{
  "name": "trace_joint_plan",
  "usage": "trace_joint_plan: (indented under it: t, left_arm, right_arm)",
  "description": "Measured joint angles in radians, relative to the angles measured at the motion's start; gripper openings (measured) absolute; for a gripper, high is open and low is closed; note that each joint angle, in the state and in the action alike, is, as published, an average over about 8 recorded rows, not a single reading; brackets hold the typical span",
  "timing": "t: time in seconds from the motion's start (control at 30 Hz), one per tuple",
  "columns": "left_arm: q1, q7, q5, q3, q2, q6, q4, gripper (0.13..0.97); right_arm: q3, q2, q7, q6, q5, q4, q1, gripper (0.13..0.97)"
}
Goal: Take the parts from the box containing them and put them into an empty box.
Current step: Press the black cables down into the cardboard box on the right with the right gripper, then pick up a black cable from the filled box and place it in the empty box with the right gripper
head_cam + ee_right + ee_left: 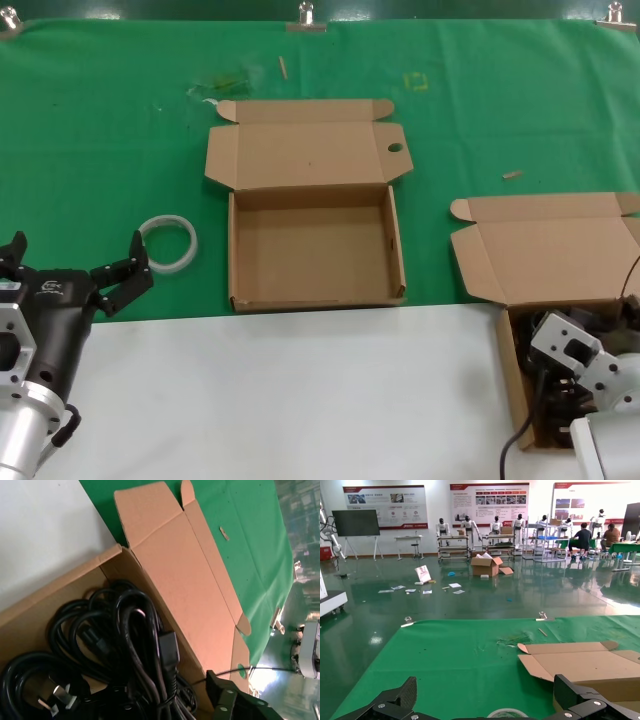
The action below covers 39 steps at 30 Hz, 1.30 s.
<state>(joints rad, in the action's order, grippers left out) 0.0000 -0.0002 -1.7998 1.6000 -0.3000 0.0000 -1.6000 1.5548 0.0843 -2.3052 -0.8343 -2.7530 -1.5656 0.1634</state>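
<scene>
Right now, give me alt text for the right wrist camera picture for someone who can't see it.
Looped black power cords with chunky plugs fill an open brown cardboard box, whose plain lid flap lies back on a green mat. One dark finger of the right gripper shows at the picture's edge, above the cords.

Black cords (125,645) in open box (180,575)
</scene>
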Motion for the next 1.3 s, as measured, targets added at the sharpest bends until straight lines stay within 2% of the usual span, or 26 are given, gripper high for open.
trace_joint_plan:
  t: [0.13, 0.4, 0.7, 1.07, 1.3]
  left_arm:
    - [0.000, 0.000, 0.000, 0.000, 0.000, 0.000, 0.000, 0.965]
    - [0.000, 0.000, 0.000, 0.000, 0.000, 0.000, 0.000, 0.965]
    - [0.000, 0.000, 0.000, 0.000, 0.000, 0.000, 0.000, 0.965]
    - [0.000, 0.000, 0.000, 0.000, 0.000, 0.000, 0.000, 0.965]
    - [0.000, 0.000, 0.000, 0.000, 0.000, 0.000, 0.000, 0.965]
  right_arm:
    - [-0.009, 0.000, -0.007, -0.002, 0.000, -0.004, -0.003, 0.538]
    - [-0.026, -0.001, -0.030, 0.000, 0.000, 0.002, 0.004, 0.362]
    - [-0.032, -0.001, -0.045, 0.012, 0.000, 0.023, 0.016, 0.228]
    - [-0.030, -0.001, -0.041, 0.016, 0.000, 0.025, 0.014, 0.207]
    - [-0.014, -0.001, -0.018, -0.013, 0.000, -0.036, 0.001, 0.207]
